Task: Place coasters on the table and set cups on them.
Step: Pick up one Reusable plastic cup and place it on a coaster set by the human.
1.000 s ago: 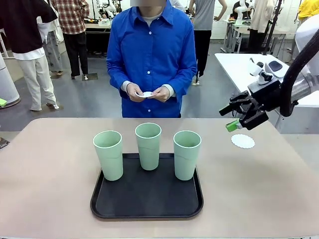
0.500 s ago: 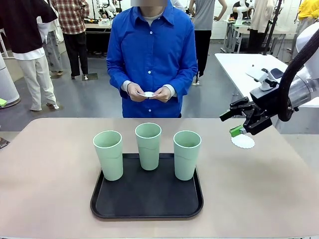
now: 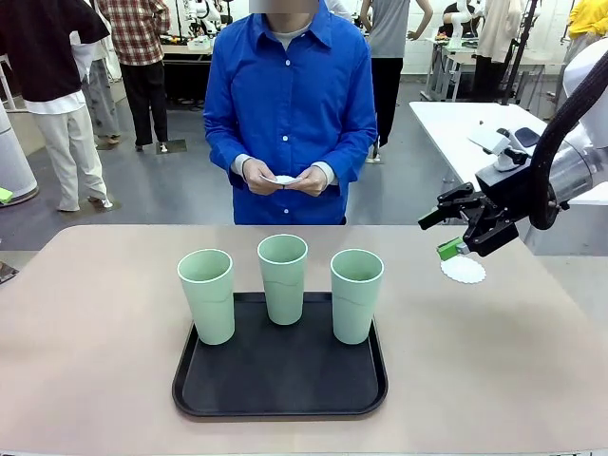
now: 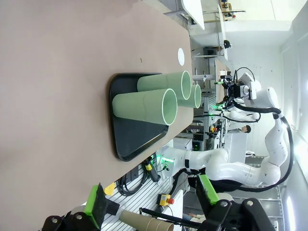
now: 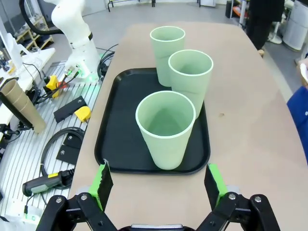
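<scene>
One coaster [image 3: 463, 270] is lying flat on the table [image 3: 95, 313], far right, well apart from the tray [image 3: 280, 385]. No cup is sitting on it yet. The three cups [image 3: 283, 278] are standing upright in a row on the tray, mid-table, none on a coaster. At the far side the person's hands [image 3: 282, 179] are holding something small and white, likely more coasters; how many, cannot tell. Judging: one coaster is down, two are waiting, and every cup is left to set.

The right gripper [image 3: 434, 237] is hovering just above and left of the laid coaster, jaws spread wide, gripping nothing. The left gripper [image 4: 150, 182] is hanging out past the table's left side, jaws wide apart too, empty.

Nothing is lying between tray and coaster. A white side table [image 3: 456, 123] is standing beyond the far right corner, clear of the work.
</scene>
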Robot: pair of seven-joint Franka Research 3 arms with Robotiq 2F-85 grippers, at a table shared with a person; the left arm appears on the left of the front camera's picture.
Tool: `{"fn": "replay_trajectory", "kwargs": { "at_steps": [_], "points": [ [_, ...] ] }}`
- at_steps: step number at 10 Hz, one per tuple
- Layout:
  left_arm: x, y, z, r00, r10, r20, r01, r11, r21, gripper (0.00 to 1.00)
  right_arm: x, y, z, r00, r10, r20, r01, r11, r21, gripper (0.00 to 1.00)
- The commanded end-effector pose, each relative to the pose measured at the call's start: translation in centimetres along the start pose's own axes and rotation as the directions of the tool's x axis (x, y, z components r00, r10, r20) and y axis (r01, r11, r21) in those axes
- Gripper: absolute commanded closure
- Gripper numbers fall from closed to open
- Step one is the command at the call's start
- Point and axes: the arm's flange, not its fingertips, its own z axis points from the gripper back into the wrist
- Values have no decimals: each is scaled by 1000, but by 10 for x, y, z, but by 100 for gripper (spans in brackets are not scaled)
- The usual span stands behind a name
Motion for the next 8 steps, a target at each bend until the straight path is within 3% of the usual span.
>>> {"fn": "replay_trajectory", "kwargs": {
  "at_steps": [1,3,8],
  "points": [
    [-2,-1,2,1000,-6,8,6,1000,-6,0,2,1,-2,1000,8,18,-8,1000,-7,0],
    [-2,-1,2,1000,-6,8,6,1000,-6,0,0,0,0,1000,0,0,0,1000,0,0],
    [-2,-1,2,1000,-6,8,6,1000,-6,0,-47,2,-18,992,76,104,-77,997,2,0]
  ]
}}
